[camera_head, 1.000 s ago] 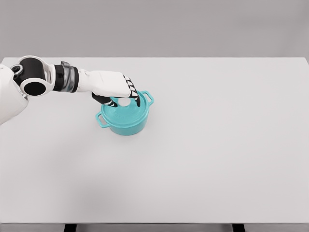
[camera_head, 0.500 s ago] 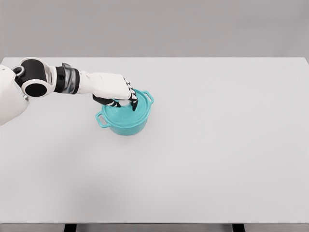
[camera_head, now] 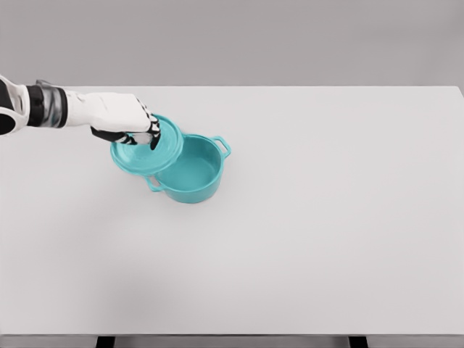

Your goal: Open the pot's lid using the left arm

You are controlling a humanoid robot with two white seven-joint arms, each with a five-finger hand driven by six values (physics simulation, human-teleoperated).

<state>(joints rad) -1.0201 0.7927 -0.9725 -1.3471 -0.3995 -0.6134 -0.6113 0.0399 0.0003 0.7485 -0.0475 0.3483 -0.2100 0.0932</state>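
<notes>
A teal pot [camera_head: 193, 177] with two side handles stands on the white table [camera_head: 312, 217], left of centre, and its inside shows bare. Its round teal lid [camera_head: 148, 151] hangs tilted above and to the left of the pot, overlapping the pot's left rim in the picture. My left hand [camera_head: 138, 134] reaches in from the left edge and is shut on the lid's knob, which the curled fingers hide. The right arm does not show.
The table's far edge runs just behind the hand. Nothing else stands on the table besides the pot.
My left hand closed on the knob, then lifted the lid off the pot and carried it left. The arm drew back toward the left edge. The pot stayed put.
</notes>
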